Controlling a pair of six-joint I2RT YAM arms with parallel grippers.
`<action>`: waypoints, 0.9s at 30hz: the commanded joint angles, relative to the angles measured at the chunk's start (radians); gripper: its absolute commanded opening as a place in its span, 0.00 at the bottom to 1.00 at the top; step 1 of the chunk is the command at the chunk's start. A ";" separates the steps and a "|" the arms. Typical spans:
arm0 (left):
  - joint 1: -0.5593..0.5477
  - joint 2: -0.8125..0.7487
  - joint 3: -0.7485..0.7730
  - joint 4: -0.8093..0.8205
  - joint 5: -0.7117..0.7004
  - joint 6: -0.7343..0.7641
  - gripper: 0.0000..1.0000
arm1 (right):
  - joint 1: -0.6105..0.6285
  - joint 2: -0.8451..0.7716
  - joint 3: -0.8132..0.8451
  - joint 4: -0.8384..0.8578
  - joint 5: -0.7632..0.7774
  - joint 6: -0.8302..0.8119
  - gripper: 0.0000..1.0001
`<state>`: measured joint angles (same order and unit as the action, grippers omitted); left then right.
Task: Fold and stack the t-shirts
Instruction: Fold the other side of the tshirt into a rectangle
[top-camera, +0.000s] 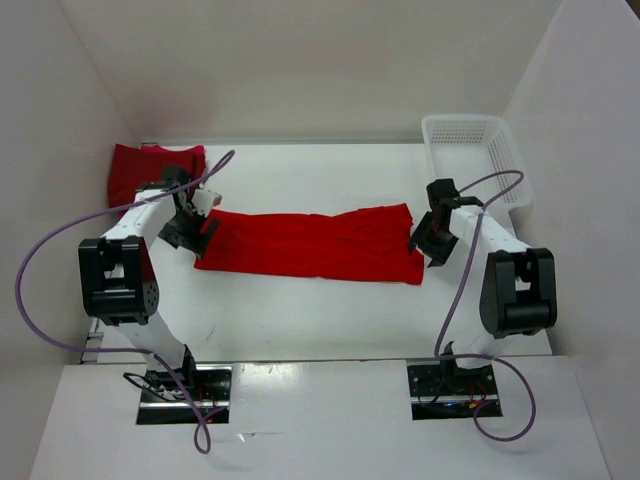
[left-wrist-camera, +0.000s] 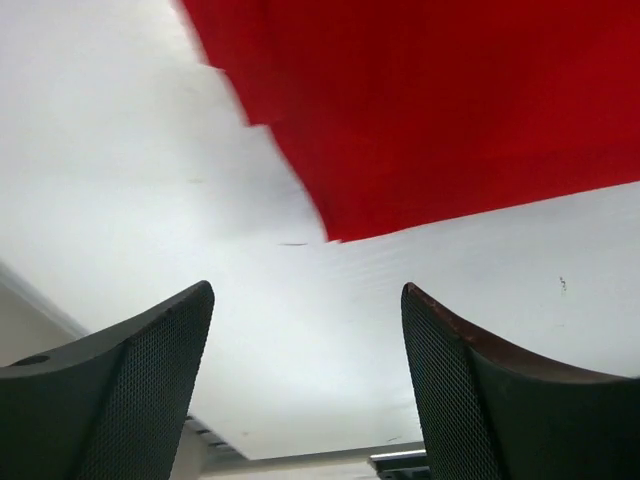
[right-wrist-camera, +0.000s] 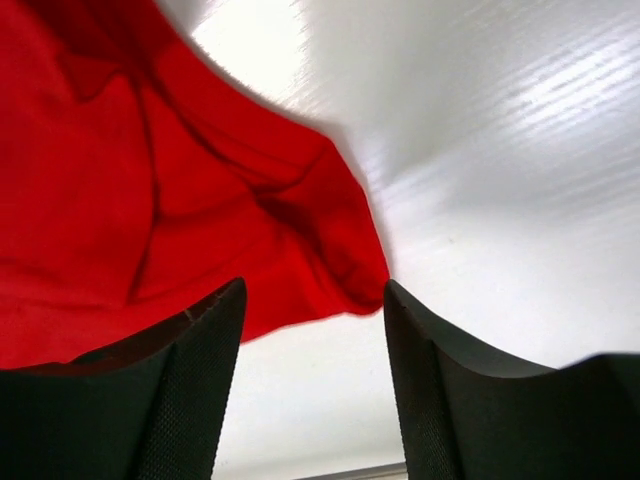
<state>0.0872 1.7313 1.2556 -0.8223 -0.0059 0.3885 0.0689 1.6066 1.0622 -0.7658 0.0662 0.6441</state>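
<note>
A bright red t-shirt (top-camera: 315, 243) lies folded into a long band across the middle of the white table (top-camera: 300, 310). My left gripper (top-camera: 193, 232) hovers at its left end, open, with only bare table between the fingers; the cloth's corner (left-wrist-camera: 420, 110) lies just beyond the tips. At the band's right end my right gripper (top-camera: 428, 240) is open too, and the crumpled edge of the shirt (right-wrist-camera: 200, 200) sits just past its fingertips, held by neither. A darker red t-shirt (top-camera: 150, 170) lies folded at the back left corner.
A white mesh basket (top-camera: 470, 150) stands at the back right, close behind the right arm. White walls close in the table on the left, back and right. Purple cables loop from both arms.
</note>
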 joint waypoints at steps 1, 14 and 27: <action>0.006 -0.091 0.120 -0.015 -0.048 -0.020 0.83 | -0.007 -0.111 -0.001 -0.047 0.035 -0.011 0.63; -0.562 -0.041 0.292 0.320 0.074 0.193 0.88 | -0.084 -0.125 -0.174 0.124 -0.138 0.118 0.69; -0.957 0.204 0.387 0.483 0.133 0.316 0.88 | -0.129 -0.096 -0.238 0.174 -0.085 0.163 0.73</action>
<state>-0.8757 1.9038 1.5818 -0.4156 0.0742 0.6743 -0.0460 1.4925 0.8417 -0.6460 -0.0368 0.7937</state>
